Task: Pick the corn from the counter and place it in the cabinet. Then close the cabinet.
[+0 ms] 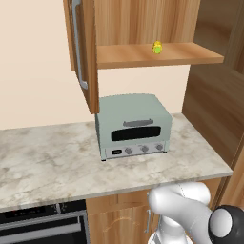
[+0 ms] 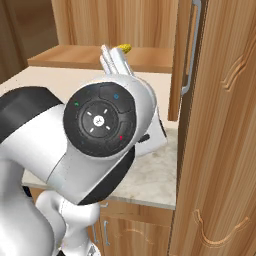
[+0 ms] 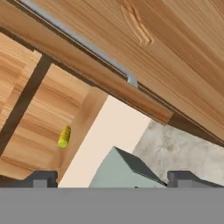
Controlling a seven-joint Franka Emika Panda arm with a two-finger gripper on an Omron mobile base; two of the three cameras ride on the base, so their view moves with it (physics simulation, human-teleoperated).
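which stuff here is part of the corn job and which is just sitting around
Part of the job:
- corn, lying on the cabinet shelf
- cabinet, doors open
- counter

Just lying about:
- toaster oven
- lower cupboards
- oven

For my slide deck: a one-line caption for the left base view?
Corn resting on the open cabinet's shelf above a toaster oven.

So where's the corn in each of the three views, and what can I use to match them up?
Left base view: the corn lies on the cabinet shelf, upper middle, above the toaster oven.
Right base view: the corn peeks out at the top centre, on the shelf behind the arm.
Hand view: the corn sits at the lower left, on the shelf board.
Shared landmark: the cabinet shelf under the corn.
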